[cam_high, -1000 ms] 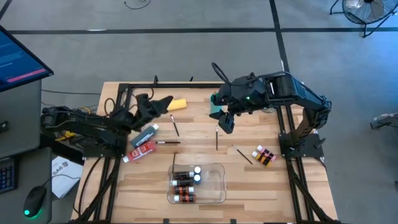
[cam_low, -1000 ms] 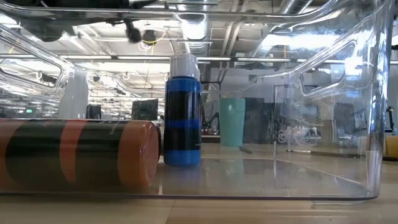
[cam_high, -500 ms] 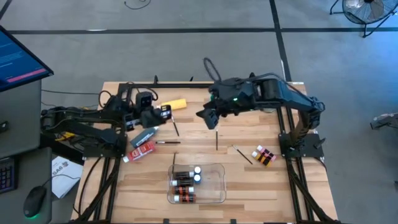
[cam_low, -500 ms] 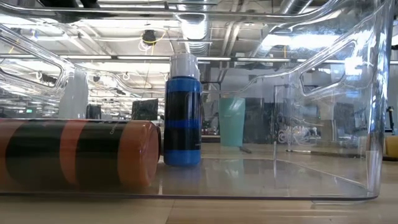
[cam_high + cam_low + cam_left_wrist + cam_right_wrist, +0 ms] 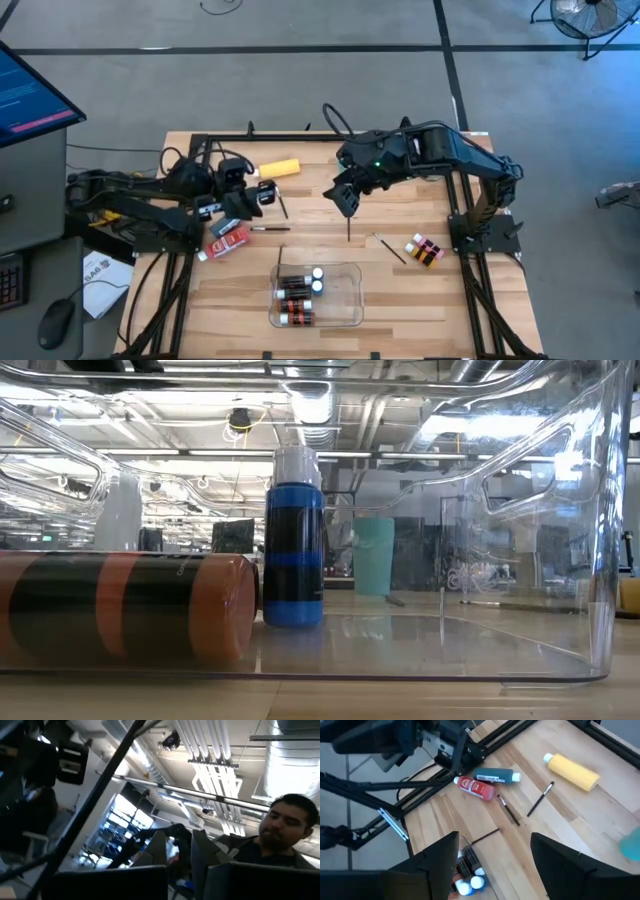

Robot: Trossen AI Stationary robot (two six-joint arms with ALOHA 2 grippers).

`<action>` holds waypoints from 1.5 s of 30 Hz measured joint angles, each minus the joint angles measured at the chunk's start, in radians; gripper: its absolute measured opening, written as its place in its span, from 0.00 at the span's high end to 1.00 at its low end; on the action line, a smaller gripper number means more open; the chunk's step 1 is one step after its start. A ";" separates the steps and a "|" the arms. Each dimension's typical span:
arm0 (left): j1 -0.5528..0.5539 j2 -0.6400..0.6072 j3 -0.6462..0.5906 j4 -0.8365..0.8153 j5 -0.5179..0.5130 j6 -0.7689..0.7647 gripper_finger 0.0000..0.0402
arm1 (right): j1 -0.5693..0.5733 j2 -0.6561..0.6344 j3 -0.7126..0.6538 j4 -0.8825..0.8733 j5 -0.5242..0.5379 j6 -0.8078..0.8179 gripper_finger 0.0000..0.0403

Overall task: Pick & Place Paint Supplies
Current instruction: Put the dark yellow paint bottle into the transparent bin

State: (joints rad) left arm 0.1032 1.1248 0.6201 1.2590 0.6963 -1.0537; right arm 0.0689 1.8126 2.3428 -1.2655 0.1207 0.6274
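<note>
My left gripper [image 5: 268, 194] is shut on nothing, raised over the table's left part and tipped up toward the ceiling [image 5: 181, 855]. My right gripper [image 5: 345, 198] hangs open above mid-table, empty [image 5: 500, 870]. The yellow bottle [image 5: 278, 168] lies on its side at the far left. The blue tube [image 5: 495, 776] and the red tube [image 5: 475, 788] lie side by side near my left arm. Thin brushes [image 5: 281, 204] [image 5: 348, 226] [image 5: 388, 248] lie flat on the wood. Small bottles [image 5: 425, 250] lie at the right.
The clear tray [image 5: 345, 300] stands near the front edge with several small bottles inside; a blue one [image 5: 294, 540] stands upright, an orange one [image 5: 125, 607] lies flat. The teal cup [image 5: 373, 555] stands at the far side. In the left wrist view a person [image 5: 285, 832] shows beyond the table.
My left gripper has swung away from the yellow bottle toward the table's near edge, risen and tipped from level to pointing upward, staying shut. My right gripper has gone slightly toward the table's left edge and rolled about its own line, staying open. Nothing on the table has moved.
</note>
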 joint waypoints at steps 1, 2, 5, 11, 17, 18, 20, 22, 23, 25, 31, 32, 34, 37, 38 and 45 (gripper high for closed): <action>-0.011 0.000 0.000 -0.002 -0.029 0.031 1.00 | 0.000 0.000 0.000 0.000 0.000 -0.006 0.41; -0.022 0.000 0.000 -0.002 -0.065 0.056 1.00 | 0.002 0.000 0.000 0.001 0.001 -0.007 0.41; -0.058 0.000 0.000 -0.003 -0.164 0.102 1.00 | 0.000 0.010 0.000 0.008 0.000 -0.007 0.41; -0.078 0.000 0.000 -0.014 -0.177 0.131 1.00 | -0.007 0.008 0.000 -0.009 0.000 -0.027 0.41; -0.078 0.000 0.000 -0.030 -0.182 0.133 1.00 | -0.008 0.009 0.000 -0.010 -0.017 -0.036 0.41; -0.078 0.000 0.000 -0.042 -0.186 0.133 1.00 | -0.007 0.009 0.000 -0.011 -0.018 -0.036 0.41; -0.083 0.000 0.000 -0.066 -0.190 0.133 1.00 | -0.007 0.009 0.000 -0.033 -0.020 -0.036 0.41; -0.086 0.000 0.000 -0.079 -0.191 0.133 1.00 | 0.001 0.008 0.000 -0.102 -0.020 -0.036 0.41; -0.086 0.000 0.000 -0.085 -0.190 0.133 1.00 | 0.006 0.009 0.000 -0.151 -0.019 -0.036 0.41; -0.087 0.000 0.000 -0.105 -0.190 0.133 1.00 | 0.021 0.008 -0.011 -0.234 -0.020 -0.032 0.41; -0.087 0.002 0.000 -0.127 -0.189 0.155 1.00 | 0.067 -0.004 -0.071 -0.307 -0.007 -0.022 0.42; -0.087 0.003 0.000 -0.127 -0.189 0.156 1.00 | 0.072 -0.007 -0.081 -0.305 -0.005 -0.022 0.42; -0.087 0.003 0.000 -0.127 -0.188 0.156 1.00 | 0.080 -0.011 -0.106 -0.307 -0.005 -0.024 0.44; -0.087 0.003 0.000 -0.129 -0.188 0.156 1.00 | 0.090 -0.008 -0.140 -0.305 -0.002 -0.024 0.48; -0.087 0.003 0.000 -0.130 -0.188 0.156 1.00 | 0.092 -0.008 -0.156 -0.305 0.002 -0.024 0.49; -0.093 0.003 0.000 -0.135 -0.187 0.156 1.00 | 0.095 -0.009 -0.311 -0.306 0.009 -0.028 0.58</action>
State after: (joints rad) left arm 0.0105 1.1278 0.6201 1.1244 0.5093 -0.8978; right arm 0.1638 1.8034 2.0318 -1.5713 0.1299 0.5997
